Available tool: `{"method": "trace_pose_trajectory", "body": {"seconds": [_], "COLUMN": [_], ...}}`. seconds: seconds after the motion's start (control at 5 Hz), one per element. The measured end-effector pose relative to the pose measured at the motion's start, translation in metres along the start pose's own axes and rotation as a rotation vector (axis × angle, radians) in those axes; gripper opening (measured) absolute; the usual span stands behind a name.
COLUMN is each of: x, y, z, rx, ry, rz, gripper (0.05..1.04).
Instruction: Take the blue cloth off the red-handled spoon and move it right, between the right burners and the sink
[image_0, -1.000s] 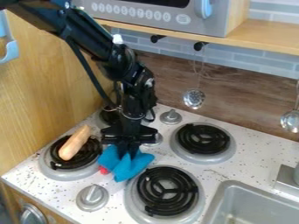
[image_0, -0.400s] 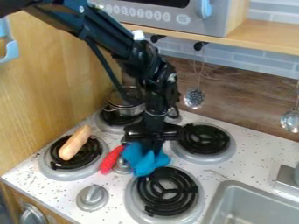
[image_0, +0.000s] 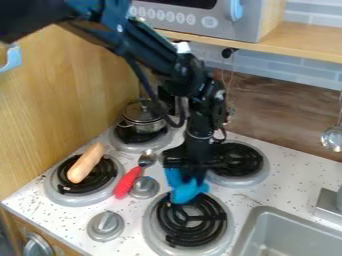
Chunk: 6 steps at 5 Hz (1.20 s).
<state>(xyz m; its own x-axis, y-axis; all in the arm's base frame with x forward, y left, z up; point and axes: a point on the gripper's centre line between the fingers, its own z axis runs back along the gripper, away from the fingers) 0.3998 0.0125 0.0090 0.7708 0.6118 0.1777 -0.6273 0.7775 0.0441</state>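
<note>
Camera view showed you the black gripper (image_0: 190, 181) hanging down at the middle of the stove (image_0: 247, 202), with the blue cloth (image_0: 185, 192) bunched around its tips. The hand was neither wide nor empty; as I judge, it was closed on this cloth. The cloth was over the rear part of the front coil burner (image_0: 192, 224), but whether it touched the coil, you could not tell. So you had the gripping part done, and the letting go was not yet done; how much work remained beyond this, the view did not make certain. Beside the cloth, a spoon with a red handle (image_0: 127, 183) lay near a stove knob (image_0: 144, 188). The sausage-like thing (image_0: 85, 164) rested on the left burner (image_0: 69, 198), and the metal pot (image_0: 142, 114) stood on the burner behind.
</note>
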Motion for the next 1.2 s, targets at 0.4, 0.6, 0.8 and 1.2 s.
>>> {"method": "trace_pose_trajectory", "body": {"seconds": [0.4, 0.6, 0.8, 1.2], "x": [-0.02, -0.032, -0.048, -0.074], "y": [-0.026, -0.036, -0.045, -0.047], "z": [0.004, 0.006, 0.008, 0.012], "rx": [-0.031, -0.041, -0.054, -0.069], "ry": [0.005, 0.006, 0.014, 0.023], "rz": [-0.058, -0.094, -0.127, -0.164], "gripper": [0.12, 0.12, 0.12, 0.12]}}
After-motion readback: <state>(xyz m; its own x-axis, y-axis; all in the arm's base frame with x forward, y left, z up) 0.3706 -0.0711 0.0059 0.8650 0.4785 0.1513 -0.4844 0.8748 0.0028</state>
